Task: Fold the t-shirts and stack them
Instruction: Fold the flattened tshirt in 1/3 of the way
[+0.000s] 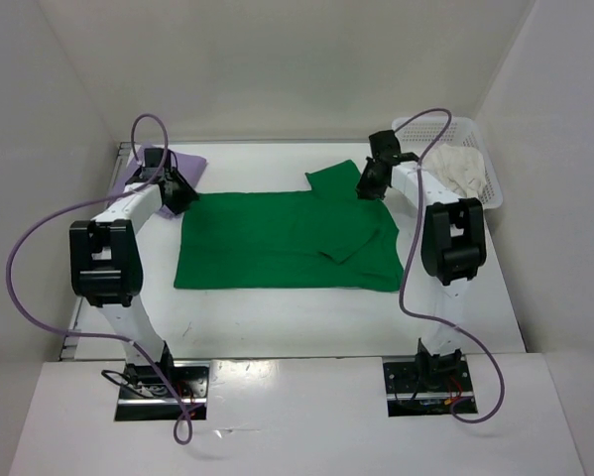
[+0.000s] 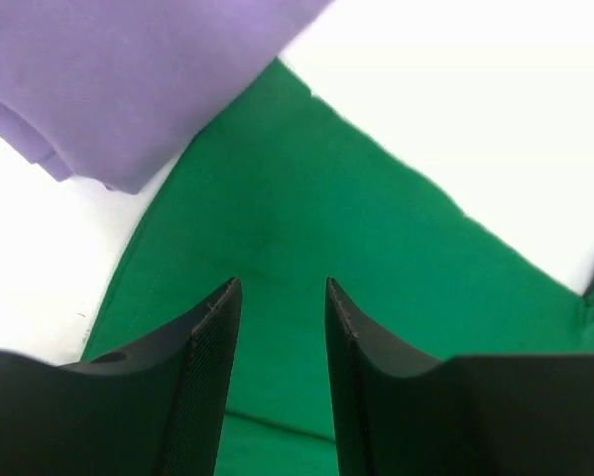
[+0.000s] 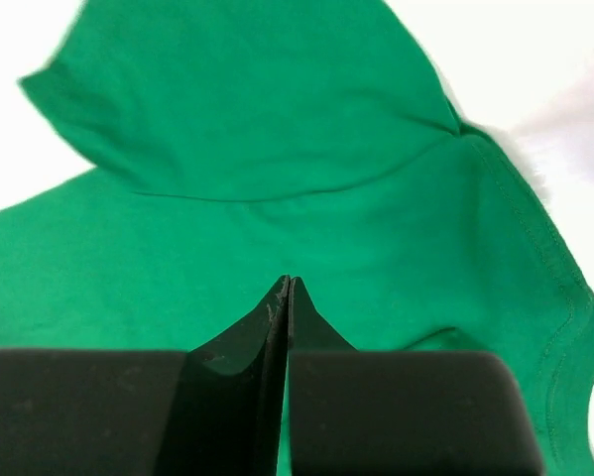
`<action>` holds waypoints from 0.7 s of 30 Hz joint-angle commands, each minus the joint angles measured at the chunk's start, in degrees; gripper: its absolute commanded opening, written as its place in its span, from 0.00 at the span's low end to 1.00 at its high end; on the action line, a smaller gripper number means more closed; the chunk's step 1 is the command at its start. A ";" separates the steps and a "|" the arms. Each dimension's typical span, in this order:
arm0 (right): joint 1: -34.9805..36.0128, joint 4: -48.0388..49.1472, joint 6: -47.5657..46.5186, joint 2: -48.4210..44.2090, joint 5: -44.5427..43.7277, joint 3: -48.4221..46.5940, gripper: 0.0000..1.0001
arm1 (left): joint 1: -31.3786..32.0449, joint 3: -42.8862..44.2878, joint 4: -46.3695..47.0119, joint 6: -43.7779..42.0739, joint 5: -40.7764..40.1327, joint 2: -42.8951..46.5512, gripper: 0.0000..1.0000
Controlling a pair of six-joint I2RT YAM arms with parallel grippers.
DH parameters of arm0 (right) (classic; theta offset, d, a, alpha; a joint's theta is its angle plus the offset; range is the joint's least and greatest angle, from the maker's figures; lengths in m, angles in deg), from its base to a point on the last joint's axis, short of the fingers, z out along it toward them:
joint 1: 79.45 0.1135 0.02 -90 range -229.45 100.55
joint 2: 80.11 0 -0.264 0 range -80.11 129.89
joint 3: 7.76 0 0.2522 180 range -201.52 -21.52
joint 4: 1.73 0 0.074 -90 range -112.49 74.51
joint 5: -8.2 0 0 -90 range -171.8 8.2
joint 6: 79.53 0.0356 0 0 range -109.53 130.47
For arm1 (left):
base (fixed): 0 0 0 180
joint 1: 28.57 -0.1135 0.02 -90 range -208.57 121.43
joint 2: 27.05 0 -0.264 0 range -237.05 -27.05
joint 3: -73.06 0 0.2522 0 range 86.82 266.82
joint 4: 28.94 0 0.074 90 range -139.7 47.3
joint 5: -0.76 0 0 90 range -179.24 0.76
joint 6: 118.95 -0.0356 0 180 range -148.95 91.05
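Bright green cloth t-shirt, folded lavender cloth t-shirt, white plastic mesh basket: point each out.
Bright green cloth t-shirt [image 1: 267, 248]: top external view, middle of body.
Folded lavender cloth t-shirt [image 2: 128, 79]: left wrist view, its top layer.
White plastic mesh basket [image 1: 494, 177]: top external view, right rim.

So there's a white plastic mesh basket [image 1: 492, 183] sitting at the far right corner of the white table [image 1: 277, 317], close to the right side. Plain white panels [image 1: 277, 69] box everything in, back and both sides.
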 commanded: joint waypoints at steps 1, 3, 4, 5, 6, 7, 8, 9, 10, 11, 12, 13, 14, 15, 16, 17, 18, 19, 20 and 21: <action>0.66 -1.32 -2.39 1.93 -1.01 -2.62 0.03 | 1.22 1.15 0.86 -2.30 -2.76 -0.24 0.47; 3.03 -3.00 -1.16 -0.77 -0.48 2.09 0.03 | 1.75 0.27 0.86 -2.30 -2.76 0.63 0.48; 4.08 -2.30 -0.02 -2.96 0.57 5.09 0.03 | 1.75 -0.61 1.56 -2.30 -1.97 2.12 0.50; 5.22 -1.68 0.86 -7.85 0.58 8.16 0.03 | 1.75 -2.96 2.70 -2.30 -1.36 3.00 0.50; 7.23 -0.55 2.08 -10.51 0.58 14.63 0.03 | 2.36 -4.21 2.71 -2.30 -0.74 4.75 0.50; 7.86 0.42 4.79 -15.85 1.28 21.92 0.03 | 2.89 -6.13 3.32 -2.30 -0.13 5.55 0.50; 7.87 2.69 6.21 -18.42 2.24 25.65 0.01 | 2.89 -7.28 3.32 -2.30 0.40 7.04 0.50; 7.87 3.67 8.23 -20.45 3.90 28.82 0.01 | 3.85 -8.17 3.32 -2.30 1.54 7.75 0.51; 7.87 4.29 8.25 -23.08 3.92 33.63 0.01 | 4.73 -9.22 3.32 -2.30 1.55 8.46 0.51; 7.87 5.17 8.95 -23.80 4.62 35.42 0.01 | 6.65 -11.40 3.32 -2.30 2.16 10.03 0.51; 7.87 5.70 8.95 -23.81 5.23 36.83 0.03 | 8.06 -12.47 3.93 -2.30 2.16 10.83 0.51; 8.48 6.23 8.95 -24.51 6.98 38.76 0.07 | 9.56 -13.44 3.94 -1.69 2.77 11.44 0.51; 8.48 6.75 8.95 -25.04 7.61 38.78 0.12 | 12.97 -14.06 3.94 -1.08 2.78 12.32 0.51; 9.01 7.46 8.95 -25.04 7.61 39.39 0.23 | 14.74 -14.76 3.94 -1.07 2.78 12.33 0.51; 9.79 7.46 9.47 -25.04 8.31 39.40 0.26 | 16.32 -15.81 3.94 -0.46 2.78 12.33 0.51; 9.80 7.99 9.48 -25.04 8.31 39.40 0.28 | 17.64 -16.34 3.94 0.41 2.78 12.85 0.51; 10.32 8.51 9.48 -25.04 9.10 39.40 0.29 | 19.83 -16.96 4.64 0.42 3.30 12.86 0.51; 10.33 9.04 10.09 -25.04 9.80 39.40 0.32 | 20.64 -17.66 5.34 1.29 3.31 12.86 0.51; 10.33 9.65 10.10 -24.52 10.33 39.92 0.34 | 21.43 -18.71 5.35 1.30 3.31 12.86 0.51; 10.33 10.27 10.10 -23.90 11.03 39.92 0.35 | 22.66 -18.72 5.35 1.30 3.31 12.86 0.51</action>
